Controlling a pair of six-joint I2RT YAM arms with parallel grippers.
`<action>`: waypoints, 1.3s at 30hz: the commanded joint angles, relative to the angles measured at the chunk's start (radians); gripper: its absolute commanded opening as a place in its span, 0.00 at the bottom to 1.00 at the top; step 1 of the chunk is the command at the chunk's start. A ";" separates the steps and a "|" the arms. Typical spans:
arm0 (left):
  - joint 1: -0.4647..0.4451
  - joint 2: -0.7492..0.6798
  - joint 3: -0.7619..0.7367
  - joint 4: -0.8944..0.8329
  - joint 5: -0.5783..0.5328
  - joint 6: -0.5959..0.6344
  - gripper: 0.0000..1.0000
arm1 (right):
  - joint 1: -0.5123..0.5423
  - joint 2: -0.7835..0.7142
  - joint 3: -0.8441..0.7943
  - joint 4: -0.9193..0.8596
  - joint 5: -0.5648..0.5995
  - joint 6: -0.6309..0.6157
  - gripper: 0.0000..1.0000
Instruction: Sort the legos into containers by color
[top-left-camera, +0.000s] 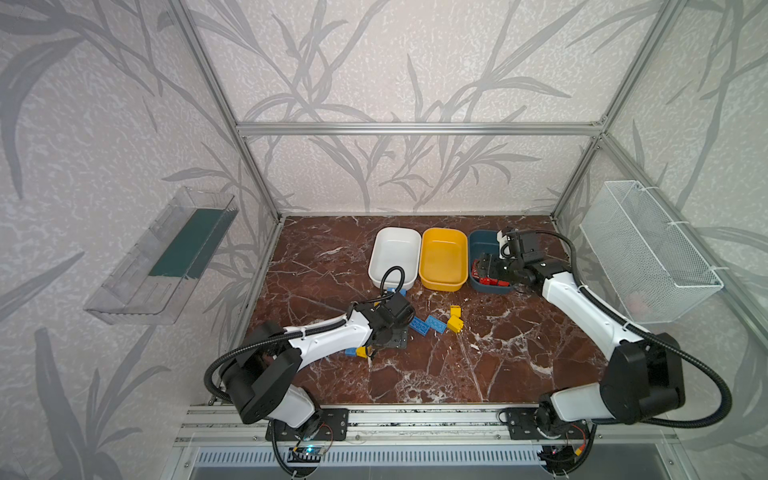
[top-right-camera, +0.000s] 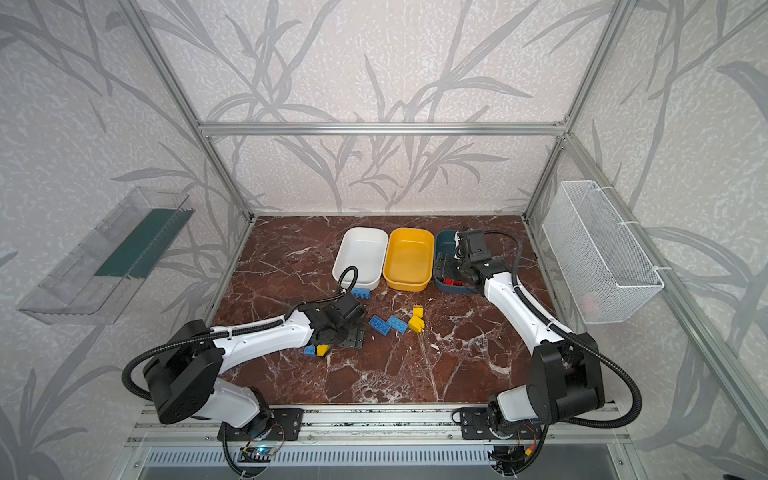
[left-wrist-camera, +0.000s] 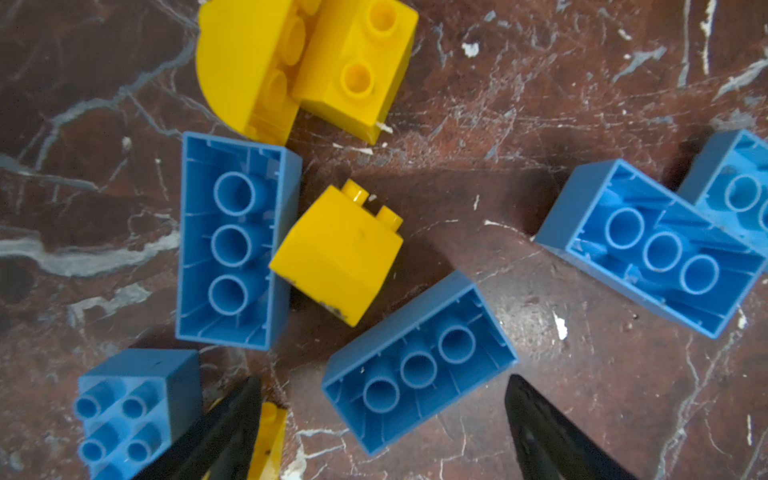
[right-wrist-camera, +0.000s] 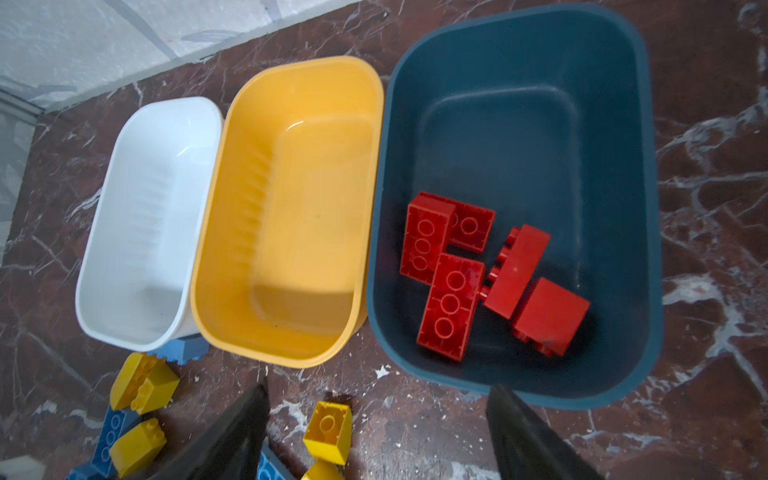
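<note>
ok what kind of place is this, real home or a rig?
Probably a staged robot test cell, not a home: a silver aluminium extrusion frame boxes in leaf-print wallpaper panels, and two white-and-black arms are bolted to a metal rail fronting the brown marble-pattern tabletop.

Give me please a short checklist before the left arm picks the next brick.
1. Left gripper open and empty: ok.
2. Blue brick lines up between the jaws, hollow side up: ok.
3. Yellow brick clear of that brick: cannot tell, it lies very close.
4. Right gripper open and empty: ok.
5. Red bricks inside the dark blue tub: ok.
6. White tub and yellow tub empty and ready: ok.
</note>
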 joint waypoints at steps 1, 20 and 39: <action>0.001 0.035 0.027 0.018 0.014 0.006 0.88 | 0.006 -0.059 -0.019 0.027 0.017 0.003 0.83; -0.004 0.116 0.026 0.086 0.032 0.029 0.51 | 0.039 -0.217 -0.136 -0.030 0.031 -0.019 0.83; -0.011 0.220 0.119 0.104 0.002 0.079 0.43 | 0.044 -0.273 -0.155 -0.072 0.033 -0.025 0.83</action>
